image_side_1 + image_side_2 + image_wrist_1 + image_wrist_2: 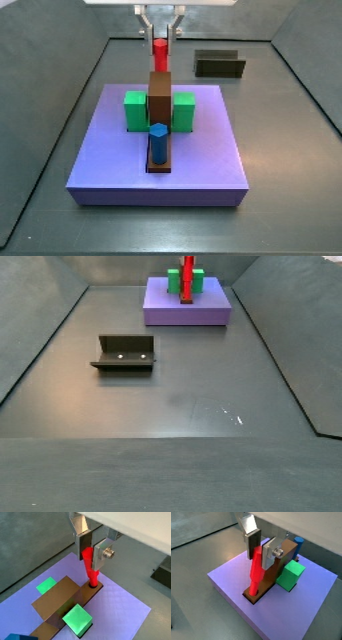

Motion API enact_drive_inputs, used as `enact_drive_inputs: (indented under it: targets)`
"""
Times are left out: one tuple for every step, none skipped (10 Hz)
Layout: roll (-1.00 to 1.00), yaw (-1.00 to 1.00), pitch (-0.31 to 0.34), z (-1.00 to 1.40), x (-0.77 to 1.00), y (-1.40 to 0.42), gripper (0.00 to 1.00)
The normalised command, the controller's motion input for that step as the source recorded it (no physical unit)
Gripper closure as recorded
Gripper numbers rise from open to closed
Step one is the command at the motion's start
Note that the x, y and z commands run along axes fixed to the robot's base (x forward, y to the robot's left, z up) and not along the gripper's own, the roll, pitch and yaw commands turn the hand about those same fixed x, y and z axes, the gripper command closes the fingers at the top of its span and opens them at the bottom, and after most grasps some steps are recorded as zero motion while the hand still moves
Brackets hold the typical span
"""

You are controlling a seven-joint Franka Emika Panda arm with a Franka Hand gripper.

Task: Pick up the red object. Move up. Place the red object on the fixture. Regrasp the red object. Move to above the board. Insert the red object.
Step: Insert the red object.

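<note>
My gripper is shut on the top of the red object, a red peg held upright over the board. The peg's lower tip sits in the dark hole at the end of the long brown bar. Both wrist views show this; in a wrist view the peg stands at the bar's near end. In a side view the gripper holds the peg at the bar's far end. The fixture stands empty on the floor, apart from the board.
Two green blocks flank the brown bar on the board. A blue hexagonal peg stands in the bar's other end. The fixture also shows in a side view. Grey walls enclose the floor.
</note>
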Motion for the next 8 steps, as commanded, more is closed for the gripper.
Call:
enact_drive_inputs:
  targets:
    - [-0.02,0.0,0.01,-0.07,0.09,-0.14,1.0]
    - [-0.04,0.0,0.036,0.0,0.09,-0.14,1.0]
    - [-0.06,0.0,0.043,0.0,0.08,-0.19,1.0]
    - [-0.07,0.0,0.034,0.0,0.08,-0.18,1.0]
    - [-0.09,0.0,0.02,0.0,0.07,-0.14,1.0]
    - [-0.08,0.0,0.0,-0.02,0.0,-0.01,1.0]
    - [-0.1,0.0,0.0,-0.08,0.0,0.0,1.0]
    - [-0.13,0.0,0.0,-0.08,0.0,0.0,1.0]
